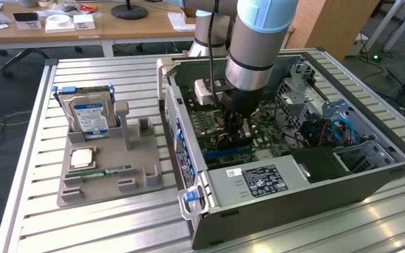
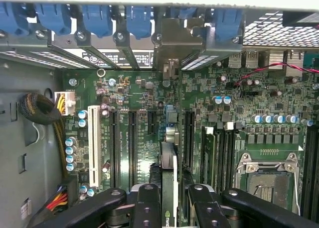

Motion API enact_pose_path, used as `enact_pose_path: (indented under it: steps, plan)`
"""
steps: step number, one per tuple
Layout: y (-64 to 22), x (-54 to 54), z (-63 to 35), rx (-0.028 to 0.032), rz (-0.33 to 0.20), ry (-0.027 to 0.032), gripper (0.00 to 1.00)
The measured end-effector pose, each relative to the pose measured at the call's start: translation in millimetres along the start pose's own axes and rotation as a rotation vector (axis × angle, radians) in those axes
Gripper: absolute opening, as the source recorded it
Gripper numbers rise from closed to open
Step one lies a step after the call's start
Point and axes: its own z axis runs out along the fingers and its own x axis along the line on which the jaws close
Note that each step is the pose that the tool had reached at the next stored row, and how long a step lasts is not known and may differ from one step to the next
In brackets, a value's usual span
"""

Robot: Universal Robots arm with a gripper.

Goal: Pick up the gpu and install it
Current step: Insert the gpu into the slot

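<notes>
Holding gpu [image 2: 169, 174] edge-on over motherboard [image 2: 249, 103] slots, jaws of gripper [image 1: 234, 138] narrow, clamped on it. Down inside open PC case [image 1: 371, 176], centre of exterior view. 1 hard drive [image 1: 90, 116] upright at exterior view's left.

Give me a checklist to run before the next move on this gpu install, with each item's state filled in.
1. The gpu clamped edge-on in the gripper: ok.
2. Card inside the case, over the motherboard: ok.
3. Card running parallel to the expansion slots: ok.
4. Card seated fully in its slot: cannot tell.
5. The cable bundle lying clear of the card: ok.
</notes>
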Motion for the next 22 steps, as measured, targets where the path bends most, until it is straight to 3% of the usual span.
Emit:
enact_pose_path:
  steps: [10,17,22]
  plan:
    - [0.0,0.7,0.0,0.0000,0.000,-0.0006,0.26]
    - [0.0,1.1,0.0,0.0001,0.000,0.0123,0.26]
    - [0.1,1.0,-0.1,0.0000,0.000,0.0099,0.26]
